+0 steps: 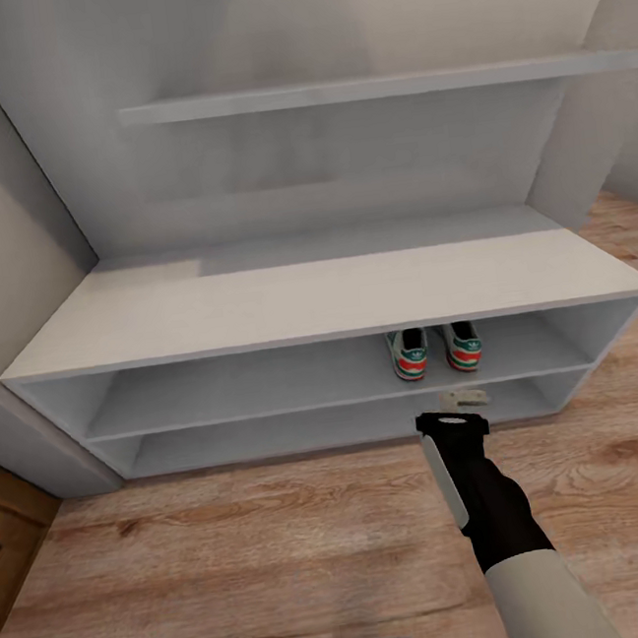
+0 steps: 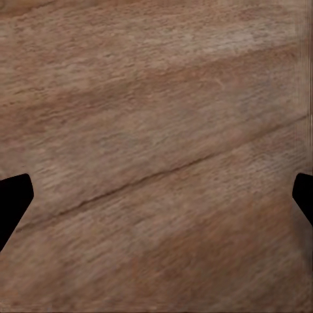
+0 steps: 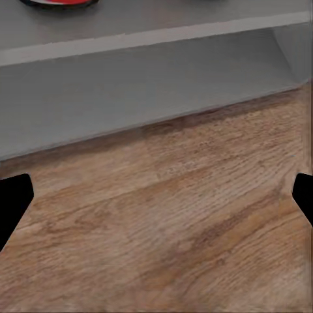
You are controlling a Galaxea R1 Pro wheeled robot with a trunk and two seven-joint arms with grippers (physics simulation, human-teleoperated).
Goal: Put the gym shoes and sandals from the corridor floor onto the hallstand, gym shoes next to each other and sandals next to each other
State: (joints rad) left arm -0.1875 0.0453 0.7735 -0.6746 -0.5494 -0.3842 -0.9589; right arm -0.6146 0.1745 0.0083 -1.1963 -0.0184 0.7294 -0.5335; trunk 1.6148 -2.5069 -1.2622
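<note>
Now right gripper (image 1: 464, 400) reaches forward, jaws apart, before hallstand (image 1: 327, 298).

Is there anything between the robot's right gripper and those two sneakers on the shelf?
Nothing but the shelf's front edge. In the head view the right gripper sits just below the gym shoes, with no object between them.

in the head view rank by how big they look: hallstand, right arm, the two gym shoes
1. hallstand, by far the largest.
2. right arm, though it is nearer the camera, which inflates it.
3. left gym shoe and right gym shoe: they look alike, no ranking.
</note>
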